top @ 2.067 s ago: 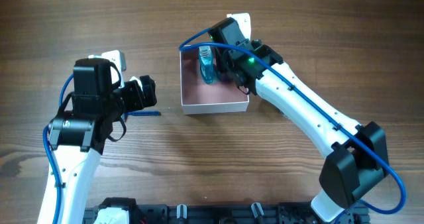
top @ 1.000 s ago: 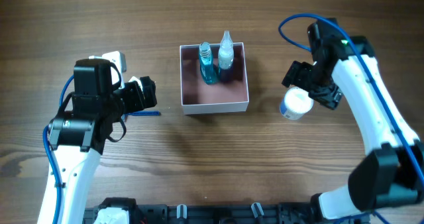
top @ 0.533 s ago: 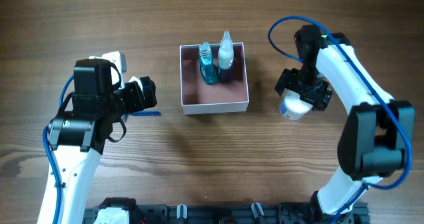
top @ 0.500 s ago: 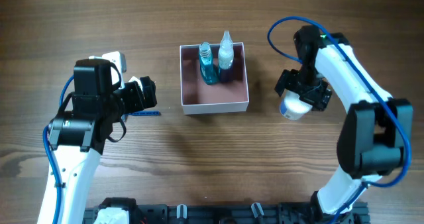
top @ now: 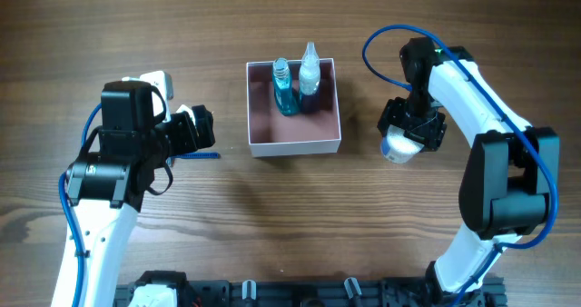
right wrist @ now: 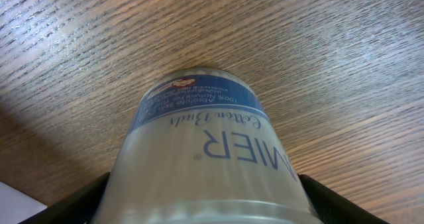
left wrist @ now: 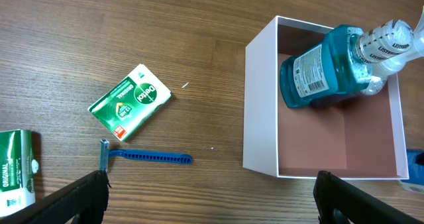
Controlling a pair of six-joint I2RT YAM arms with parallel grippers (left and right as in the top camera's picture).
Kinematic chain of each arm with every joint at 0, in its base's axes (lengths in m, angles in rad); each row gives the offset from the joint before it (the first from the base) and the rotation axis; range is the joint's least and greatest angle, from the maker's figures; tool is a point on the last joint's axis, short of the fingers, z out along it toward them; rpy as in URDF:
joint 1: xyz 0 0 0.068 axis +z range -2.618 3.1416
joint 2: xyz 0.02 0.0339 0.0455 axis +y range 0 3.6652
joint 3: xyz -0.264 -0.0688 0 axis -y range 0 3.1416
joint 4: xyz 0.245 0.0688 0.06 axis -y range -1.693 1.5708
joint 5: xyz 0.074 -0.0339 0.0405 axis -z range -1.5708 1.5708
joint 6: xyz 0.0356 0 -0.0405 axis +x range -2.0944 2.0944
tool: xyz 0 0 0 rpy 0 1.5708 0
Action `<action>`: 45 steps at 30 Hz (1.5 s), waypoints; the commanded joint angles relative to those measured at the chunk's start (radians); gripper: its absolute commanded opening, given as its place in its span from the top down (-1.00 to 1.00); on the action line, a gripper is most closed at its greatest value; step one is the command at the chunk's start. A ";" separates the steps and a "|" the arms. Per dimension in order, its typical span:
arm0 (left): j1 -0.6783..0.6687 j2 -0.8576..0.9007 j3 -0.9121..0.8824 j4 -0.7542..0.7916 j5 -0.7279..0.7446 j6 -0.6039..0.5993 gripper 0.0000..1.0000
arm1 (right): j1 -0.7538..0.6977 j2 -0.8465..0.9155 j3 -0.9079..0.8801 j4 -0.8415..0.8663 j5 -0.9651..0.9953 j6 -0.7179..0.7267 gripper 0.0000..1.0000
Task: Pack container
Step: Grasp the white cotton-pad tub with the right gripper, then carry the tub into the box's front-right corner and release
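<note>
The container (top: 295, 146) is a square box with white walls and a dusty-pink inside, at mid table. A blue bottle (top: 284, 89) and a clear bottle (top: 310, 73) stand at its back wall. My right gripper (top: 410, 131) is to the right of the box, closing on a small round white jar (top: 396, 148) of cotton buds that rests on the table. In the right wrist view the jar (right wrist: 202, 138) fills the gap between my fingers. My left gripper (top: 201, 130) is open and empty, left of the box. In the left wrist view, the container (left wrist: 260, 118) holds the blue bottle (left wrist: 324, 65).
A blue razor (left wrist: 142, 156), a green soap pack (left wrist: 130, 101) and a second green pack (left wrist: 14, 168) lie on the wood left of the box. The razor's tip shows overhead (top: 207, 154) under my left arm.
My right gripper left the box, swung right and came down over the white jar, and is now closing round it. The clear bottle now stands in the box. My left arm has not moved.
</note>
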 commanded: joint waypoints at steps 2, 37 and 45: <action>-0.006 -0.002 0.017 -0.001 0.012 -0.009 -0.99 | -0.002 0.006 -0.008 0.002 -0.025 -0.003 -0.52; -0.006 -0.002 0.018 -0.001 0.012 -0.009 -1.00 | 0.389 -0.322 0.306 0.041 0.007 -0.214 0.87; -0.006 -0.002 0.017 -0.001 0.012 -0.009 -1.00 | 0.453 -0.174 0.306 0.048 0.021 -0.167 0.87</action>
